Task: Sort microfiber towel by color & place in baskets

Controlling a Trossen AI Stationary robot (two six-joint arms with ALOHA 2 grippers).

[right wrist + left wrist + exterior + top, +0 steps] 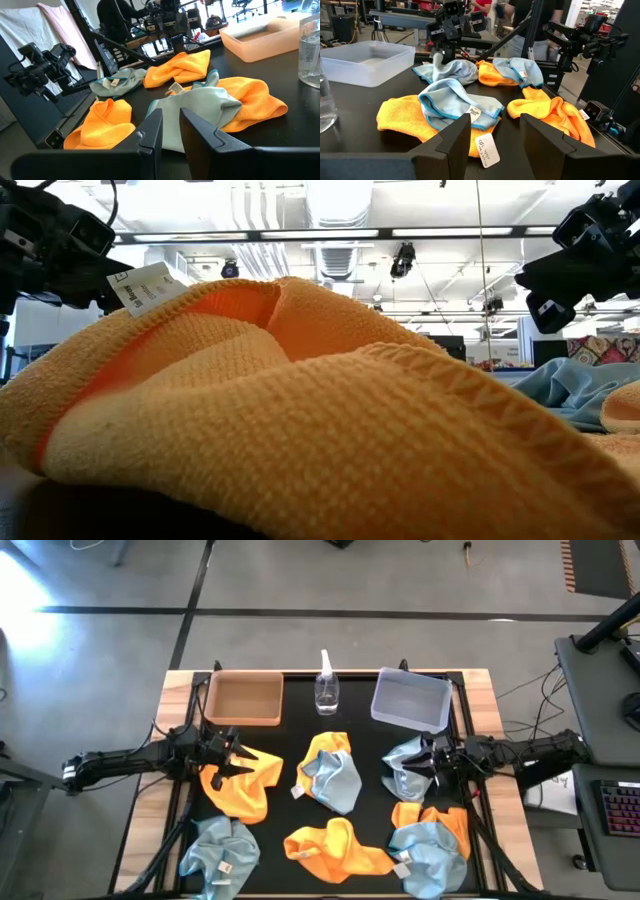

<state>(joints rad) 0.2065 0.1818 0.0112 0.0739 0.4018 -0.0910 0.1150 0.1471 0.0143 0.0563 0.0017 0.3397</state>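
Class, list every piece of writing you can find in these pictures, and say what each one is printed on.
No text here can be read in full.
White tag on the orange towel, left wrist view: handwritten marks, too unclear to read.
Small tag on the pale blue towel: print too small.
White tag on the orange towel, low view: printed lines, blurred.
Spray bottle: no readable label.
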